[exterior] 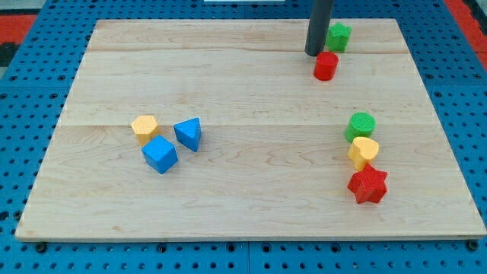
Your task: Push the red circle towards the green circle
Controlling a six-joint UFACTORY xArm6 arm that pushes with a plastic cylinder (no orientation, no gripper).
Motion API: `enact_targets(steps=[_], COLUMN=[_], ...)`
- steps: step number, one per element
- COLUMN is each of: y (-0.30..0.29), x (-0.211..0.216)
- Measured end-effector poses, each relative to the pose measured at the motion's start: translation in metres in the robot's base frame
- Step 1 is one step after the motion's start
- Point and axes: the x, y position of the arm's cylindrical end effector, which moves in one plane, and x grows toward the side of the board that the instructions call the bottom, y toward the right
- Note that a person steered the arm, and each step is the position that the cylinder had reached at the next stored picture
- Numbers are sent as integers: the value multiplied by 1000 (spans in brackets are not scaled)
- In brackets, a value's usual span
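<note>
The red circle (326, 66) stands near the view's top right on the wooden board (251, 99). My tip (313, 53) rests just to its upper left, close to touching it. The green circle (361, 125) stands lower on the right side, well below the red circle. A yellow heart-shaped block (364, 151) touches the green circle from below.
A green block (338, 36) stands right of the rod near the top edge. A red star (368, 185) sits below the yellow heart. On the left stand a yellow hexagon-like block (144, 128), a blue cube (160, 155) and a blue triangle-like block (188, 134).
</note>
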Motion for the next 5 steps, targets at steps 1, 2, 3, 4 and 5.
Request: enact_targets(steps=[1,2,3,4,5], y=[34,50,41,35,47], x=[38,45,31,15,46])
